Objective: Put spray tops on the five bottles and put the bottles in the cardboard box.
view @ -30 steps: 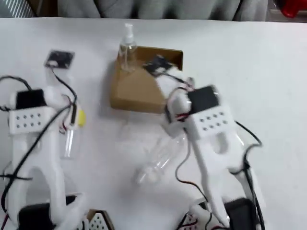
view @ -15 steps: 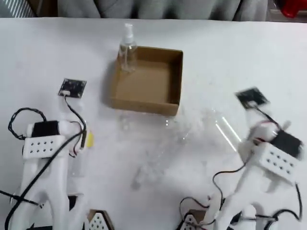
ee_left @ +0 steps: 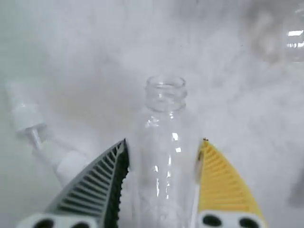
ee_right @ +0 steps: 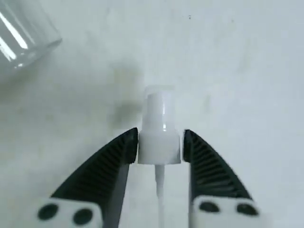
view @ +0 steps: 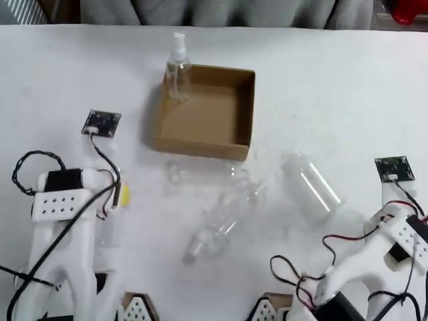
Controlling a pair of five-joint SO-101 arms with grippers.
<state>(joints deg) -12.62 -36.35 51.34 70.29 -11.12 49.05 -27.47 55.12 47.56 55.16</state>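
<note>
My left gripper [ee_left: 164, 142] is shut on a clear uncapped bottle [ee_left: 165, 95], grey and yellow fingers pressing its sides; a loose white spray top [ee_left: 26, 118] lies just beside it. In the high view that gripper [view: 115, 199] is at the table's left front. My right gripper [ee_right: 160, 131] is shut on a white spray top [ee_right: 159, 107] low over the table; the right arm [view: 394, 241] is at the right front. The cardboard box [view: 237, 144] is at the centre back, with one topped bottle [view: 178, 67] upright in its far left corner.
Several clear bottles [view: 217, 224] lie jumbled on the table in front of the box. A wide clear cylinder [view: 311, 184] lies to their right, also seen near my right gripper [ee_right: 21, 33]. Cables trail from both arms.
The right arm swung away from the box to the table's right front. The left arm drew back a little toward the front, then held still.
</note>
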